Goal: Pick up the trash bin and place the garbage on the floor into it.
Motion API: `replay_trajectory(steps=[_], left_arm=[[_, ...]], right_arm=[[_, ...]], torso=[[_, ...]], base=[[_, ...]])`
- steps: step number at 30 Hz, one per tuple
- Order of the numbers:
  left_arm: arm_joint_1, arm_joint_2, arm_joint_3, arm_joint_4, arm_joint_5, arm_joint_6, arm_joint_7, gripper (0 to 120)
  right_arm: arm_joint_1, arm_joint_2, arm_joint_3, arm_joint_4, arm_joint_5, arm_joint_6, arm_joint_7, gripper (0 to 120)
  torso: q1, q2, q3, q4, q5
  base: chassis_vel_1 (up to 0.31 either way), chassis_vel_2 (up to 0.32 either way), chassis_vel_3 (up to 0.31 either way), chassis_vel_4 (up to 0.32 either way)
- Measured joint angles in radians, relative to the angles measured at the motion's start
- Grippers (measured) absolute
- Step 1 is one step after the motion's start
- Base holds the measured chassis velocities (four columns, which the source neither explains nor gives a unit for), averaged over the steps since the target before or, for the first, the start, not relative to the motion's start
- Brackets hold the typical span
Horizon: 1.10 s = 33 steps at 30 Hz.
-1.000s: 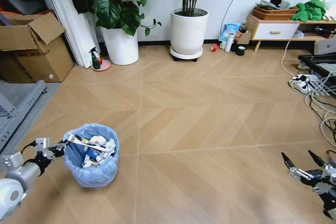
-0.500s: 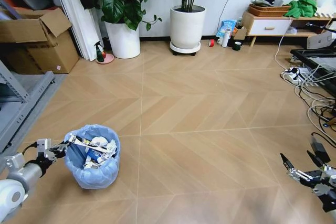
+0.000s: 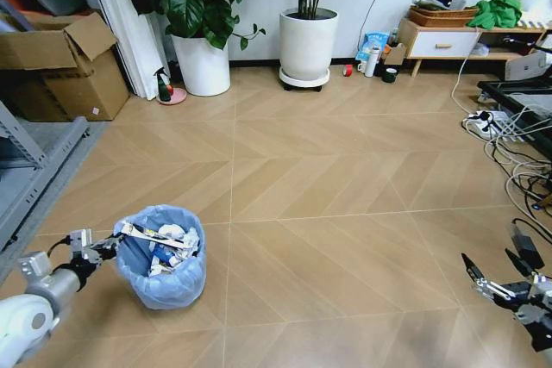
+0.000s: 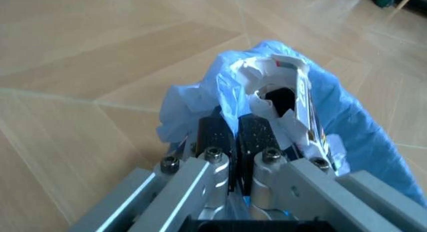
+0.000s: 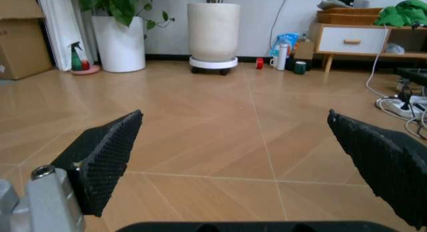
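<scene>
- Flooring [image 3: 345,178], wooden herringbone, runs from the back wall to the front edge of the room.
- Two white plant pots [image 3: 308,47] stand along the back edge, well apart from the work.
- Over by the floor's left edge, near the front, the trash bin [image 3: 164,258] sits with its crinkled blue liner.
- Garbage [image 3: 168,243] fills it: paper wads and wrappers, one long wrapper lying across the rim.
- At the bin's left rim the left gripper [image 3: 102,249] has its pads [image 4: 213,134] pressed together, apparently pinching the liner's edge.
- Low over the front right corner, the right gripper [image 3: 500,275] hangs with its fingers spread wide.
</scene>
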<state>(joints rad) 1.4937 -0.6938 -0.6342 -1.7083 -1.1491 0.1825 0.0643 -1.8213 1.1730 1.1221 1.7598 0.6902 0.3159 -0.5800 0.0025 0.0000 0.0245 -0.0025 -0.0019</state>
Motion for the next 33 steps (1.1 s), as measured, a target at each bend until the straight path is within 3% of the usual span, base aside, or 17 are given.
replay_trajectory(steps=[6, 13, 20, 24, 28, 32, 33], left_arm=[[-0.054, -0.013, 0.055, 0.052, -0.092, 0.014, -0.036, 0], [-0.084, -0.015, 0.081, 0.084, -0.108, 0.017, -0.044, 1], [-0.109, -0.001, 0.085, 0.095, -0.107, 0.017, -0.045, 32], [-0.11, 0.002, 0.081, 0.091, -0.101, 0.014, -0.045, 41], [-0.117, 0.009, 0.072, 0.074, -0.053, -0.038, -0.08, 61], [-0.125, 0.01, 0.074, 0.073, -0.032, -0.068, -0.092, 67], [-0.129, 0.012, 0.073, 0.069, -0.025, -0.077, -0.1, 77]], right_arm=[[-0.003, -0.002, 0.004, 0.0, 0.003, 0.001, 0.0, 100], [-0.003, -0.003, 0.004, -0.001, 0.003, -0.001, 0.001, 100], [0.001, -0.003, 0.002, -0.006, 0.002, -0.003, 0.004, 100], [0.0, -0.007, 0.002, -0.007, 0.002, -0.003, 0.007, 100], [0.0, -0.019, 0.004, 0.007, -0.012, -0.015, 0.062, 100], [0.0, -0.024, 0.006, 0.021, -0.021, -0.022, 0.078, 100], [0.0, -0.028, 0.006, 0.03, -0.027, -0.025, 0.085, 100]], torso=[[0.0, 0.0, 0.0, -0.0001, 0.0002], [0.0, 0.0, 0.0, -0.0001, 0.0006], [0.0, 0.0, 0.0, -0.0002, -0.0002], [0.0, 0.0, 0.0, -0.0001, -0.0001], [0.0, 0.0, 0.0, -0.0001, 0.0002], [0.0, 0.0, 0.0, -0.0002, 0.0001], [0.0, 0.0, 0.0, -0.0002, -0.0002]], base=[[0.0, 0.0, 0.0, 0.0], [0.0, 0.0, 0.0, 0.0], [0.0, 0.0, 0.0, 0.0], [0.0, 0.0, 0.0, 0.0], [0.0, 0.0, 0.0, 0.0], [0.0, 0.0, 0.0, 0.0], [0.0, 0.0, 0.0, 0.0]])
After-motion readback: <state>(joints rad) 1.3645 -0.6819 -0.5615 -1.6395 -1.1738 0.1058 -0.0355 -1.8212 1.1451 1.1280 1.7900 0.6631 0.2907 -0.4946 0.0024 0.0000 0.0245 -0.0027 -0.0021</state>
